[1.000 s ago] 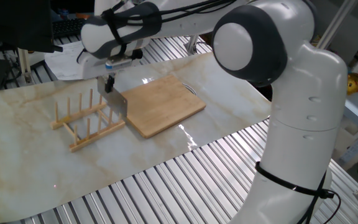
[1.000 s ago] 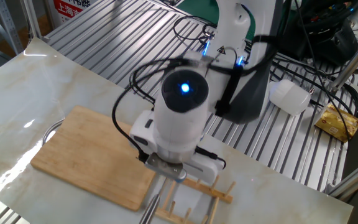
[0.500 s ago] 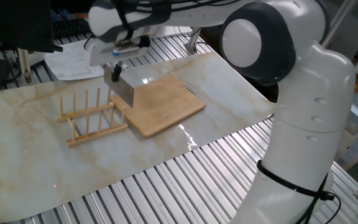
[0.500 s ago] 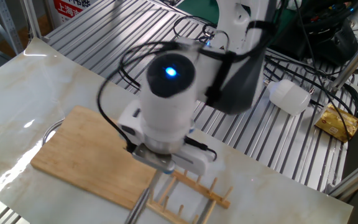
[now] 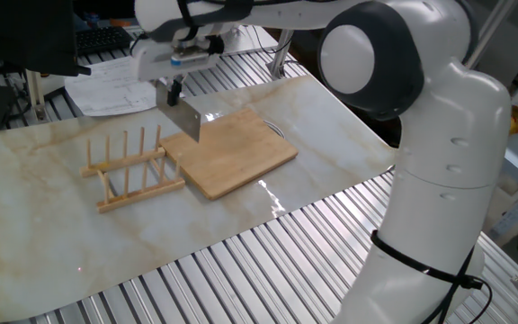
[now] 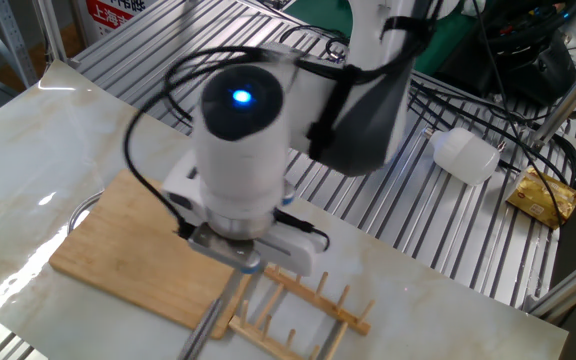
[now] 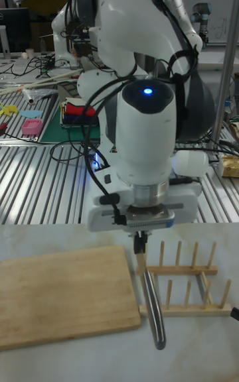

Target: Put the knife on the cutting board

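My gripper (image 5: 174, 90) is shut on the top edge of the knife's blade. The broad grey blade hangs downward in the air, over the left edge of the cutting board (image 5: 236, 153). The light-brown board lies flat on the marble top, its metal loop (image 5: 278, 131) on the far right edge. In the other fixed view the gripper (image 6: 230, 262) holds the knife (image 6: 208, 320) edge-on at the board's (image 6: 128, 250) right end. The tall fixed view shows the knife (image 7: 151, 296) dangling below the gripper (image 7: 139, 243), between board (image 7: 66, 292) and rack.
A wooden rack with upright dowels (image 5: 133, 166) stands just left of the board, close to the blade. Papers (image 5: 106, 85) lie behind on the slatted metal table. A white bottle (image 6: 465, 155) and a yellow packet (image 6: 543, 195) sit off the marble top.
The gripper has lifted the knife out of the rack and carried it up and toward the board. The rack shifted slightly as the knife came out.
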### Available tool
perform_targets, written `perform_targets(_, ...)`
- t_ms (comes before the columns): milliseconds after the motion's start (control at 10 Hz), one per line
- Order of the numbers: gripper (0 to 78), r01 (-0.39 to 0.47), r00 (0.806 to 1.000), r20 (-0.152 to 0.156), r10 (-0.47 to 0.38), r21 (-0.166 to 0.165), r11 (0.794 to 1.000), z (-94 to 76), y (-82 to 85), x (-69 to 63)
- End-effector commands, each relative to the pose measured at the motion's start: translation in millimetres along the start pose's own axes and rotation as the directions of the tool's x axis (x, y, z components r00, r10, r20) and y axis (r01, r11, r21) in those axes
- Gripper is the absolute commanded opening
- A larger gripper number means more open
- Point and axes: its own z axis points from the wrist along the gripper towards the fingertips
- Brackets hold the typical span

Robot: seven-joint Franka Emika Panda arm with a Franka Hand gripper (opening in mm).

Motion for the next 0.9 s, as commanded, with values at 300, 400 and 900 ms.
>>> perform_targets(300, 1.1, 0.019, 1.000, 0.002, -0.019, 0.006, 1.000, 5.8, -24.6, -10.2)
perform_targets(400, 1.1, 0.025, 1.000, 0.003, -0.025, 0.005, 1.000, 8.3, -29.0, -11.3)
perform_targets(900, 1.1, 0.045, 0.999, 0.009, -0.045, -0.014, 0.999, 44.8, -56.2, -15.7)
